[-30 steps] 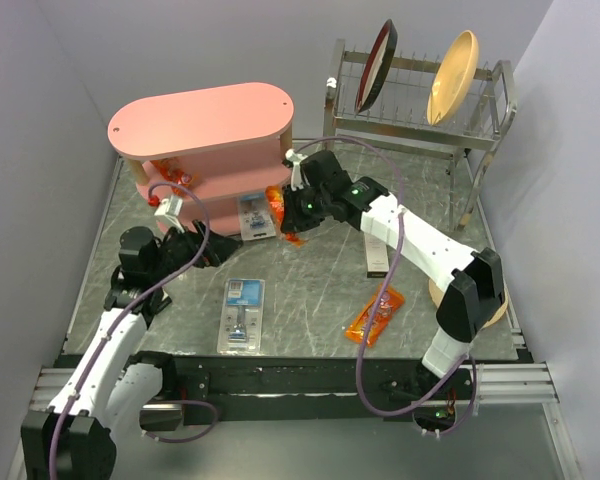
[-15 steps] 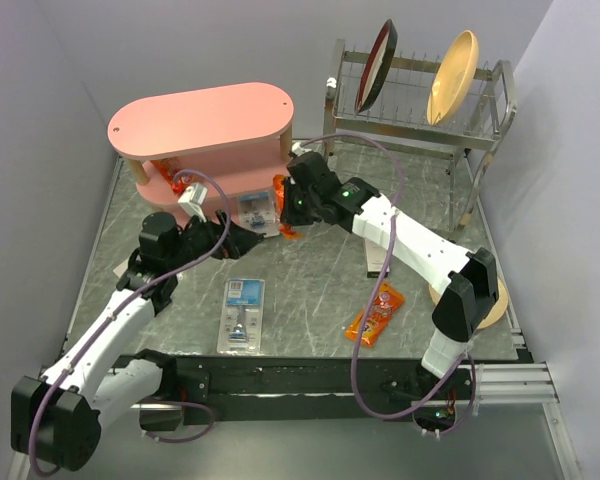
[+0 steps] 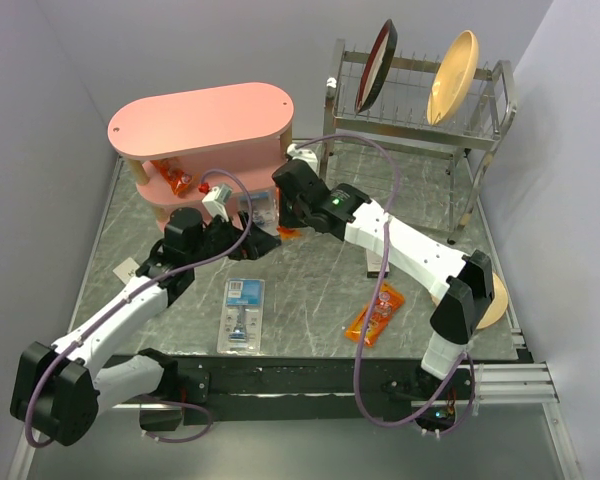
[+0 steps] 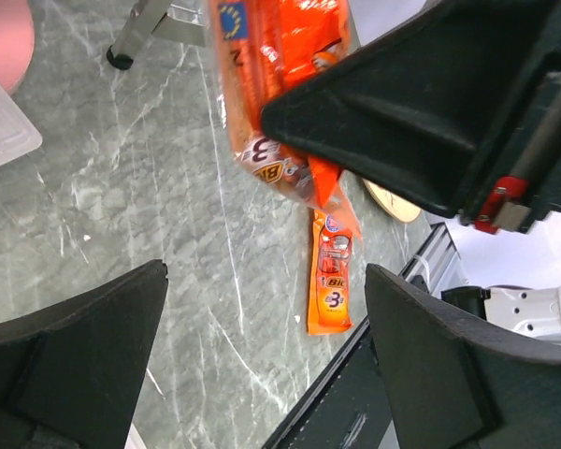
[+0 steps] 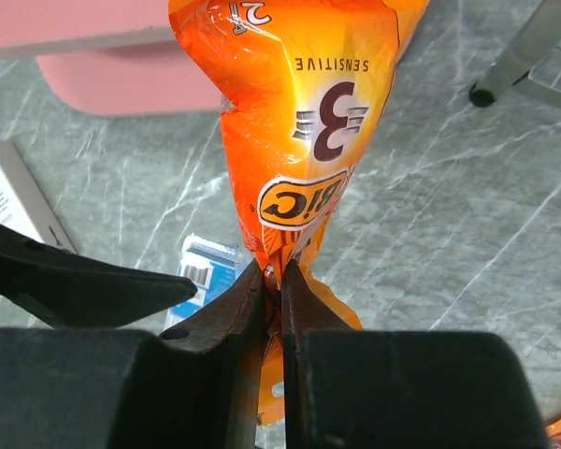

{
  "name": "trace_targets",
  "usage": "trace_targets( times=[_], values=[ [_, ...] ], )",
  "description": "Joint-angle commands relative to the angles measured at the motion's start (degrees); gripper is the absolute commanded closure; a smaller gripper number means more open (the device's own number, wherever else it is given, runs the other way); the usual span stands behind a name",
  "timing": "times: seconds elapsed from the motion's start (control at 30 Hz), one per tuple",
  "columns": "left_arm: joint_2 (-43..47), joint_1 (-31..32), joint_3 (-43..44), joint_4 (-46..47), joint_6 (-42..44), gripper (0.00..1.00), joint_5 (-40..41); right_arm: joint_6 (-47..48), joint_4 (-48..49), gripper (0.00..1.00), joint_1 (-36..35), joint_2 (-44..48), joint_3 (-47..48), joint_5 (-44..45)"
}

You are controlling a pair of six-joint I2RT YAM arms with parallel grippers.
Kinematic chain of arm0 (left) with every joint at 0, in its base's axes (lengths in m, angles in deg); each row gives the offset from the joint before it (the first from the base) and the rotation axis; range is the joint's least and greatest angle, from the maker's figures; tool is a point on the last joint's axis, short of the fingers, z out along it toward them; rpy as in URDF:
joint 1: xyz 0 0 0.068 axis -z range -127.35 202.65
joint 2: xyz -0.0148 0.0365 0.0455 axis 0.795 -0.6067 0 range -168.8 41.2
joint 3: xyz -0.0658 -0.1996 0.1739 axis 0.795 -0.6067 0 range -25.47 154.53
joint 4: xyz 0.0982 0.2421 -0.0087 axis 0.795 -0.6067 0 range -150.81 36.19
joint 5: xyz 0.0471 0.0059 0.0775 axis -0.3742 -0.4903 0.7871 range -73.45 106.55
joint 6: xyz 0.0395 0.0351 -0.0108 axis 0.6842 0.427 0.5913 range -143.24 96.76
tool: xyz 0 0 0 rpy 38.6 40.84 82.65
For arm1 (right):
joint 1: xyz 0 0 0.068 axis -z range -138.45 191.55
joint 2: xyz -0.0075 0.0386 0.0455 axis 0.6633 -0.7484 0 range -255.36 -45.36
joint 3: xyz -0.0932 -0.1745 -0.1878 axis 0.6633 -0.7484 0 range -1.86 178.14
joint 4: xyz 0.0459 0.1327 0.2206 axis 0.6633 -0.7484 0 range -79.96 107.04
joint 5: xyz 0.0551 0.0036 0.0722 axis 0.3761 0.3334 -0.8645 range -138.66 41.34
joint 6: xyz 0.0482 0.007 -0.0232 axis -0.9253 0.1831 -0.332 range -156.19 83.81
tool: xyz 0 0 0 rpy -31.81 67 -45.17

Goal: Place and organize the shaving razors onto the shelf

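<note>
The pink shelf (image 3: 200,120) stands at the back left. My right gripper (image 3: 283,215) is shut on an orange packet (image 5: 309,140) printed BIC 3 SENSITIVE and holds it beside the shelf's right end. My left gripper (image 3: 265,243) is open and empty, right next to that packet (image 4: 280,94). One blue-and-white razor blister pack (image 3: 242,315) lies flat on the table in front. A second pack (image 3: 260,210) sits at the shelf's foot, partly hidden by both grippers. A blue card top (image 5: 206,271) shows below the right gripper.
Another orange BIC packet (image 3: 374,315) lies on the table at the front right, and one more (image 3: 170,177) is on the shelf's middle tier. A tall white-and-black box (image 3: 376,255) lies under the right arm. A metal dish rack (image 3: 420,130) with plates stands at the back right.
My left arm has reached right and forward, bringing its open gripper up to the held packet. My right gripper has barely moved beside the shelf, still holding the orange packet.
</note>
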Motion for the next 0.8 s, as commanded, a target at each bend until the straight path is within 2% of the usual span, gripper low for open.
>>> trace_targets(
  times=[0.0, 0.3, 0.53, 0.77],
  values=[
    [-1.17, 0.25, 2.86, 4.06, -2.43, 0.08, 1.19, -0.80, 0.66, 1.00, -0.56, -0.86, 3.31, 3.13],
    [-3.81, 1.30, 4.00, 10.66, -4.89, 0.08, -4.08, -0.45, 1.01, 1.00, -0.73, -1.83, 2.88, 3.48],
    [-5.83, 1.48, 5.76, 5.47, -5.86, 0.10, 3.91, -0.45, 1.27, 1.00, -1.00, -1.13, 3.23, 3.22],
    [-8.02, 1.48, 5.58, 7.75, -6.21, 0.14, 4.89, -0.27, 1.89, 1.00, -1.09, -0.16, 2.70, 1.90]
  ],
)
